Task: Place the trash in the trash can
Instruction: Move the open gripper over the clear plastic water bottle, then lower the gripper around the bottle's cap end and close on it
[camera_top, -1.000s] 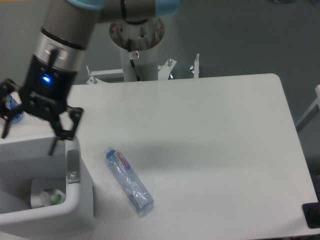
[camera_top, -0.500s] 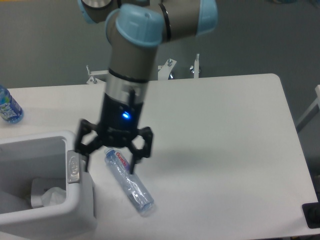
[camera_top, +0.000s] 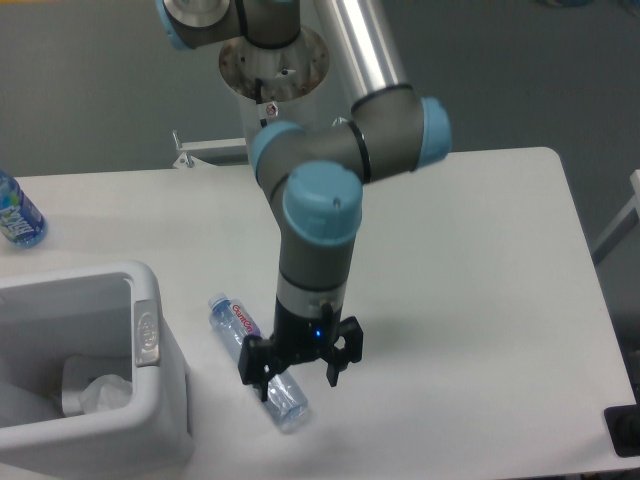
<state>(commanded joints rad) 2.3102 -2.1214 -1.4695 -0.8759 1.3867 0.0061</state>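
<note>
My fingers (camera_top: 258, 368) stand spread apart, one on each side of my gripper (camera_top: 298, 365), with nothing clamped between them. I hang over the lower half of the clear plastic bottle (camera_top: 256, 361), whose red-lettered label shows just above and to the left of my left finger. Whether my fingertips touch the plastic I cannot tell. A small blue light glows on my wrist just above the fingers.

The bottle lies flat on the desk (camera_top: 470, 300), slanting from its cap end, which points toward the trash can (camera_top: 150, 425), down to its base near the desk's front edge. It sits just beside the can's right wall, outside it.

The trash can stands at the desk's front left corner, its grey oval-marked tab (camera_top: 147, 332) on the right rim. Inside it lies the crumpled whitish wrapper (camera_top: 98, 393).

Near the desk's left edge, well apart from me, stands a bottle with a blue label (camera_top: 16, 212).
</note>
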